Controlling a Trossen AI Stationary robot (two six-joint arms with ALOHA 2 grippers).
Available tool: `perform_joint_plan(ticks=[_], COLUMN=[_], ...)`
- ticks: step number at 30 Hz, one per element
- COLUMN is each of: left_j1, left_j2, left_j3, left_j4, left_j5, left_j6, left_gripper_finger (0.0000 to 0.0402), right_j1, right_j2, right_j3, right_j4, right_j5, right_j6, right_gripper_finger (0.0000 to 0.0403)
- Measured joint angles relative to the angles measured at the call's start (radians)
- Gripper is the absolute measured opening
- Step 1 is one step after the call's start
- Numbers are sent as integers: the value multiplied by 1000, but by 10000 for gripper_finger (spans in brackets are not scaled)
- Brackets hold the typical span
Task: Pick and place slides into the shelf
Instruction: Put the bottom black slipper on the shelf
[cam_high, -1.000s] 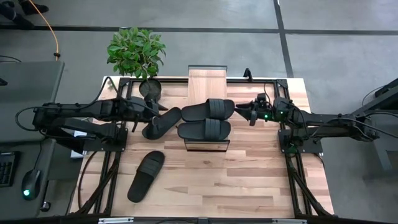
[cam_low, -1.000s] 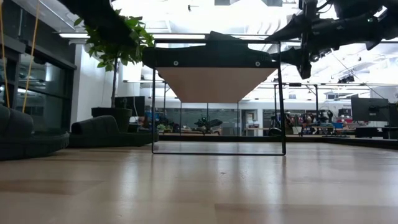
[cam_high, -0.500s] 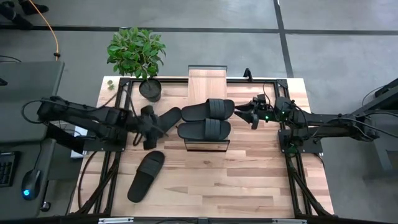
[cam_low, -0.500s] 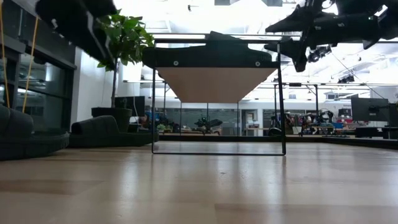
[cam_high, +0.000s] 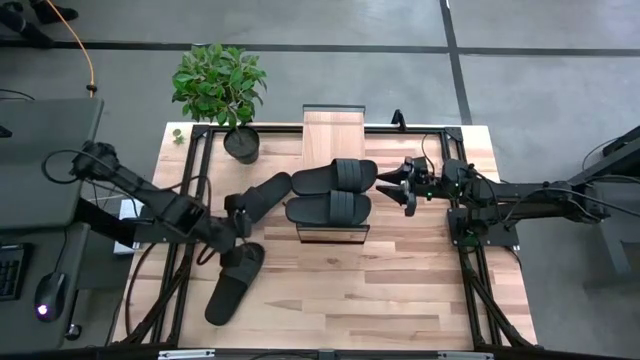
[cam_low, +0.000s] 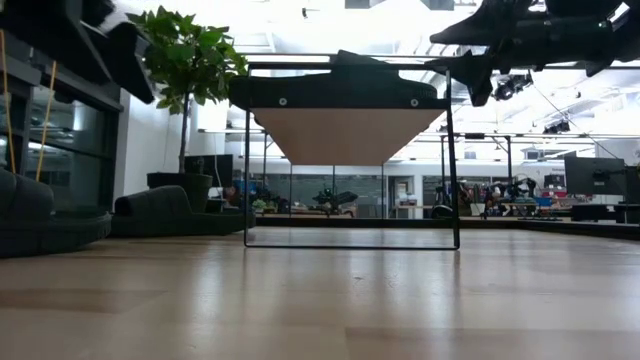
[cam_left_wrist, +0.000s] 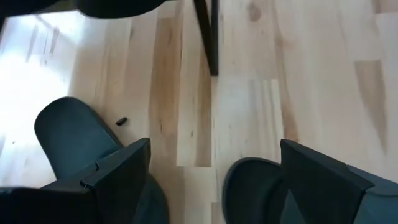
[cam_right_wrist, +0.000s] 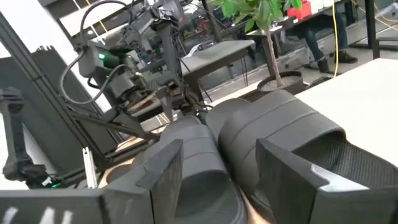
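The shelf (cam_high: 333, 130) is a light-wood rack in the middle of the table. Two black slides (cam_high: 335, 177) (cam_high: 328, 209) lie side by side on its top. A third slide (cam_high: 260, 195) lies slantwise at the shelf's left edge; I cannot tell whether its end rests on the shelf. The fourth slide (cam_high: 235, 283) lies flat on the table, nearer and to the left. My left gripper (cam_high: 240, 232) is open above that slide's far end (cam_left_wrist: 255, 186). My right gripper (cam_high: 393, 186) is open, just right of the two shelved slides (cam_right_wrist: 273, 124).
A potted plant (cam_high: 238, 140) stands at the far left corner of the table. The shelf's dark leg (cam_left_wrist: 211, 37) is close ahead of the left gripper. Bare wood shows on the near half and to the shelf's right (cam_high: 400, 290).
My left arm has swung from beside the third slide toward the table's near edge, ending over the fourth slide's far end. The third slide has stayed by the shelf. My right gripper has tipped slightly, from nearly level to level.
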Motion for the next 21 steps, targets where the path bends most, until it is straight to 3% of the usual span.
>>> perform_joint_plan(ticks=[5,12,21], left_j1=[-92,-180,-209], left_j2=[20,82,112], left_j3=[0,0,0], left_j4=[-3,-4,-14], left_j5=[-72,-124,-112], left_j6=[-43,-42,-93], left_gripper_finger=[337,337,337], right_j1=[-1,-2,-2], right_j2=[0,0,0], right_j3=[0,0,0], right_j4=[-1,-1,25], right_j5=[20,142,179], right_j6=[-11,-35,-52], right_gripper_finger=[193,193,193])
